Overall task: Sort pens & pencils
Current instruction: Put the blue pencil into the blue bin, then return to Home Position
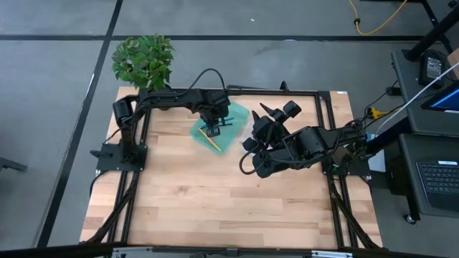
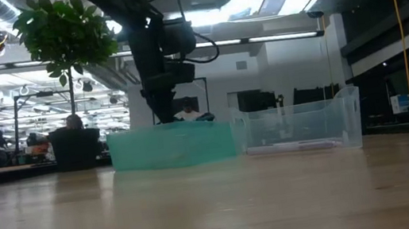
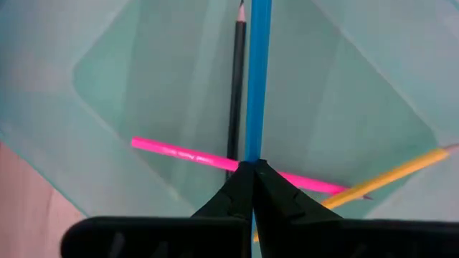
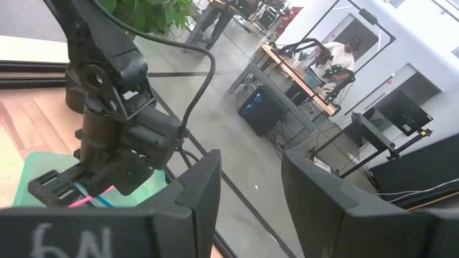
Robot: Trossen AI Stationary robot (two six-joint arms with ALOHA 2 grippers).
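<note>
Left claw (image 3: 252,166) pinches a blue stick (image 3: 257,79) over the teal tray (image 1: 231,136).
Right claw (image 4: 247,188), at the desk's (image 1: 215,201) 2 o'clock, hangs half-spread, empty.

A wooden table (image 1: 215,193) fills the middle of the high view, edged by a black frame (image 1: 326,94). A leafy plant (image 1: 143,60) stands at its far left corner — in the low view it sits in a dark pot (image 2: 77,148). On the floor beyond lies a yellow cable (image 1: 376,25). To the right, a desk carries a keyboard (image 1: 439,179). People (image 4: 343,54) sit at benches in the room behind — details unclear.
</note>
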